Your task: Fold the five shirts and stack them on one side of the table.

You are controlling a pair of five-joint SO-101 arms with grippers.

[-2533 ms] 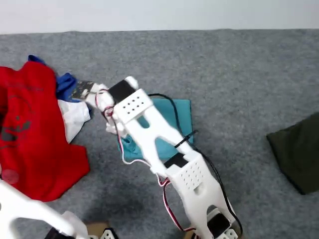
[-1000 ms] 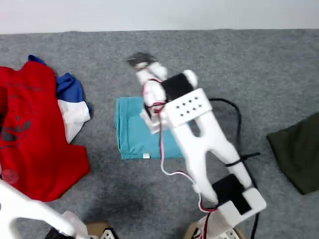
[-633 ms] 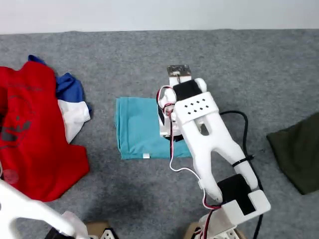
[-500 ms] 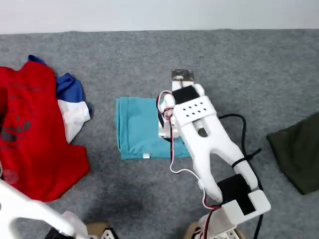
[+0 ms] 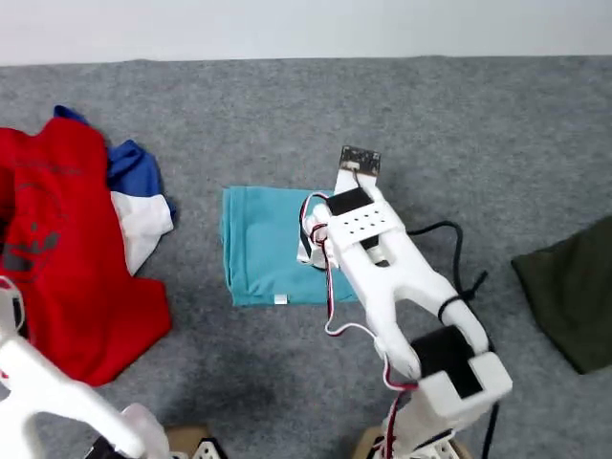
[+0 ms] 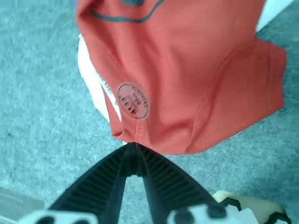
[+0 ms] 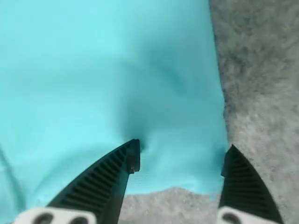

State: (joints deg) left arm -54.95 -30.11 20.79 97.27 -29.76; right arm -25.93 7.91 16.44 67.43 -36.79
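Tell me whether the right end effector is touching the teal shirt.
Touching. In the right wrist view, the open right end effector straddles the edge of the teal shirt, and one fingertip dents the cloth, with a dark crease around it.

Folded teal shirt [image 5: 263, 244] centre, arm [image 5: 382, 263] over its edge; red shirt [image 5: 57, 239] left, dark shirt [image 5: 574, 292] right.

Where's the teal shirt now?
In the high view the teal shirt lies folded mid-table, under the right gripper, red shirt to its left, dark green shirt to its right.
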